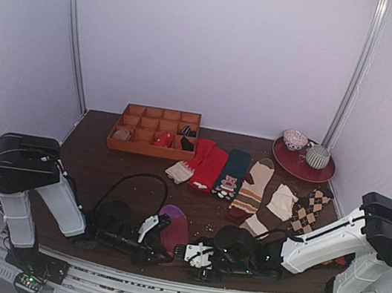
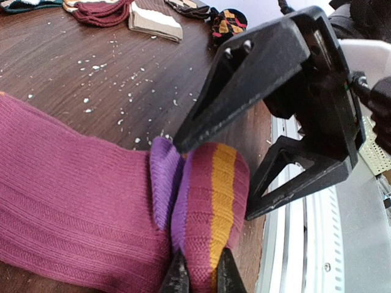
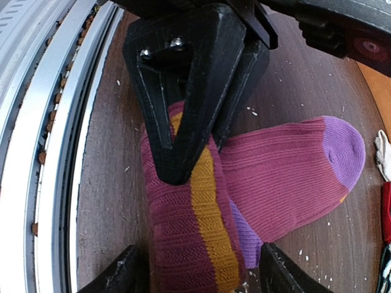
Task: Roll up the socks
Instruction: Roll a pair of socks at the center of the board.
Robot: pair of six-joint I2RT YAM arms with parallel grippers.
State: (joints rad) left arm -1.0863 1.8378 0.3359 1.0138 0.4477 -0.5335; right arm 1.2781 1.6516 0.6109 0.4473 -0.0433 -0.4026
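Observation:
A long purple-magenta sock (image 2: pixel 73 207) lies on the dark table near its front edge, seen from above as a purple patch (image 1: pixel 174 225). Its orange-striped cuff (image 2: pixel 214 201) is folded up onto the leg. My left gripper (image 2: pixel 203 276) is shut on that cuff. My right gripper (image 3: pixel 198 274) faces it from the opposite side, open, with its fingers (image 2: pixel 201 122) straddling the cuff; whether they touch the cloth I cannot tell. The toe (image 3: pixel 345 149) is purple. Brown-and-beige striped socks (image 1: pixel 253 188) lie farther back.
Red (image 1: pixel 209 165), teal (image 1: pixel 234 172), tan (image 1: pixel 276 205) and argyle (image 1: pixel 311 207) socks lie in a row mid-table. An orange compartment tray (image 1: pixel 130 144) stands at the back left, a red plate (image 1: pixel 292 164) with cups at the back right. A metal rail (image 3: pixel 43 152) borders the front edge.

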